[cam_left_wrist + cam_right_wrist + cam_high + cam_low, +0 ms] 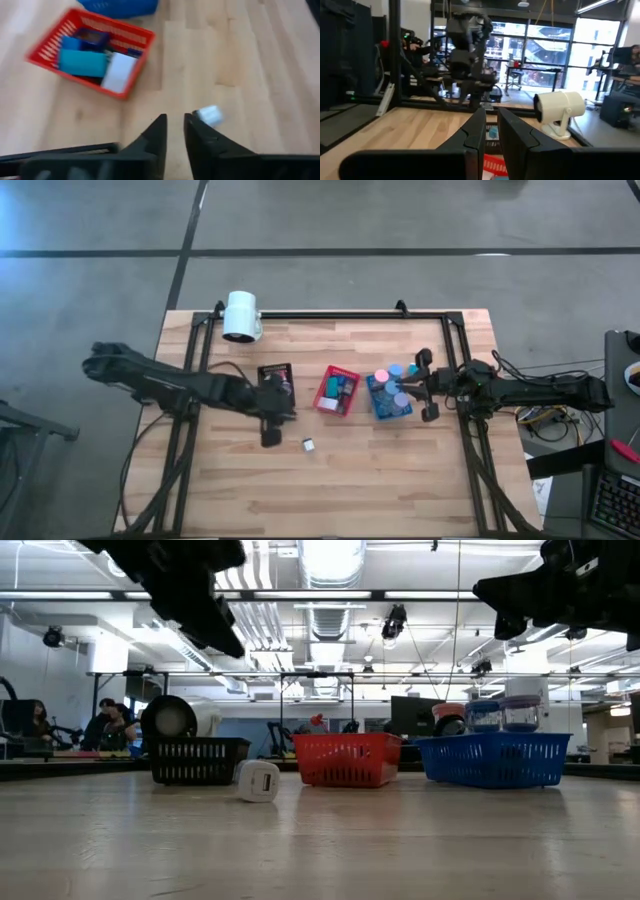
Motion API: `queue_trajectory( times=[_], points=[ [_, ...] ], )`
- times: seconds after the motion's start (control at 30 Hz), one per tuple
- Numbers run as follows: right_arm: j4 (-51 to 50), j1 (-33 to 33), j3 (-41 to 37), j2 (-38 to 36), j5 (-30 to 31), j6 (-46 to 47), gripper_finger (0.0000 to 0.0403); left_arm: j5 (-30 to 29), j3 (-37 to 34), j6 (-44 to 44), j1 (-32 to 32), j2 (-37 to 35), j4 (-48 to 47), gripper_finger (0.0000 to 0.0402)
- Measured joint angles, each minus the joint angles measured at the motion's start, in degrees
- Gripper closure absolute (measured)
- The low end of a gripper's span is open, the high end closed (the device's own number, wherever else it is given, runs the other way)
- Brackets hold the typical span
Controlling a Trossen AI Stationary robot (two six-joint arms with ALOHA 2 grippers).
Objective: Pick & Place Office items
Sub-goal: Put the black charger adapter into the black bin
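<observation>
One small white block (309,444) lay alone on the bare wood, just in front of the red tray (337,390), toward the table's near edge and a little to that tray's left. The left gripper (270,436) hovered just beside the block on the black tray's (276,380) side, its fingers drawn narrow with only a slim gap and nothing between them. In the left wrist view the block (209,114) sat just past one fingertip, off to one side rather than in line with the gap, so the coming reach probably called for a small sideways shift. The block looked nearly square, with no clear long axis. The right gripper (431,385) waited by the blue tray (388,396), also narrow and empty, well apart from the block. Three trays stood in a row; the loose items counted one.
</observation>
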Motion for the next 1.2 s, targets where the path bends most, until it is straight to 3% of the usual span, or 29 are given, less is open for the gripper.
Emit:
queue_trajectory(
  times=[0.33, 0.6, 0.8, 1.2],
  points=[
    [0.0, 0.0, 0.7, 0.0, 3.7, -2.0, 0.0360, 3.1, 3.7, -19.9, -5.5, 15.0, 1.3, 0.0192],
    [-0.2, 0.0, 0.7, 0.0, 3.7, -3.3, 0.0360, 0.6, 7.7, -23.9, -6.7, 25.0, 2.9, 0.0101],
    [-0.3, 0.0, 0.8, 0.0, 3.8, -3.8, 0.0360, 0.5, 10.9, -23.3, -6.8, 29.5, 2.8, 0.0077],
    [-1.0, 0.0, 0.8, 0.1, 3.9, -3.6, 0.0360, 0.3, 11.0, -22.3, -6.7, 32.2, 2.4, 0.0080]
  ],
)
